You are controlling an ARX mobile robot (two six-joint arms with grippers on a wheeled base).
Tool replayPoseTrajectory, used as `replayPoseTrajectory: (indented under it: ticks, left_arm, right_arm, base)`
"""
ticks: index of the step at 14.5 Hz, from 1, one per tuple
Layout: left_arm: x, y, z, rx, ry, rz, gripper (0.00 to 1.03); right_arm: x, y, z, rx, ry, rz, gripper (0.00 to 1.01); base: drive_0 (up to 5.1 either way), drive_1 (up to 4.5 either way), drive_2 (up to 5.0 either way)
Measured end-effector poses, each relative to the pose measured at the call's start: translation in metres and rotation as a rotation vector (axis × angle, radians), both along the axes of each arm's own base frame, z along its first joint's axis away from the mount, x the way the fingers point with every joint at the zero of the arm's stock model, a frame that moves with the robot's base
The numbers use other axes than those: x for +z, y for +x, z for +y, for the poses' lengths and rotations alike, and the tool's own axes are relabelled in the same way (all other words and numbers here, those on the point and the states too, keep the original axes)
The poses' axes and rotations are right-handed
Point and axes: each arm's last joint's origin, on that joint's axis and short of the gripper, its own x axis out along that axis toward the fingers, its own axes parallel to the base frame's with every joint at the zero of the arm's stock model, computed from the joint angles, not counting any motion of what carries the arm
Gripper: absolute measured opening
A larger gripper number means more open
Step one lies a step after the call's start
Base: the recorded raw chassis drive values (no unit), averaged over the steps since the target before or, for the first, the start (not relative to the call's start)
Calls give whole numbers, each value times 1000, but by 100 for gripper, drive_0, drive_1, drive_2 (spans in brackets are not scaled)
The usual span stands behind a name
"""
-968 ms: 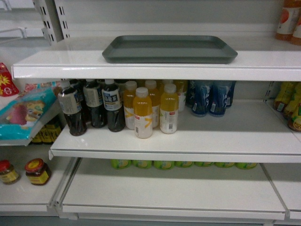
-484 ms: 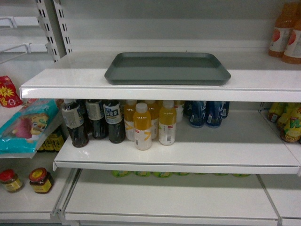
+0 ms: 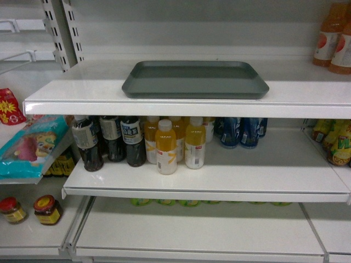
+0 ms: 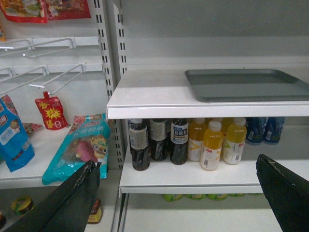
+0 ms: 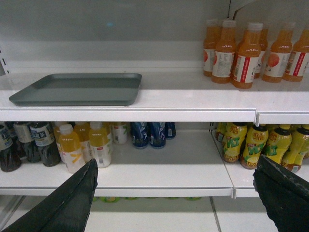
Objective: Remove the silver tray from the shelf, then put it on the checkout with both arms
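Silver tray flat on the shelf, near front edge, both tools clear of it.

Left tool fingers spread wide apart, nothing between them; right tool same, fingers wide apart, low in each wrist view, well short of the tray. Head view shows neither tool. Around the tray: orange drink bottles on the same board at its 3 o'clock, well apart; slotted uprights at 10 o'clock. Under the board at 6 o'clock: dark tea bottles, yellow juice bottles, blue cans. Snack bags hang and lie in the bay at 8 o'clock. Nothing lies on the tray's top.
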Motion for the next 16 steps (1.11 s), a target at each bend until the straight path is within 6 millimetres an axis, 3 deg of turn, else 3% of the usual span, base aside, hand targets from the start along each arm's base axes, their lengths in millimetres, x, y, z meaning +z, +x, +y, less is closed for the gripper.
replayPoseTrajectory:
  ticks: [11, 16]
  left_arm:
    - [0, 0, 0, 0, 0, 0, 98]
    - [0, 0, 0, 0, 0, 0, 98]
  right_arm:
    - [0, 0, 0, 0, 0, 1, 98]
    - [0, 0, 0, 0, 0, 0, 98]
  base:
    - [0, 0, 0]
    - [1, 433, -431]
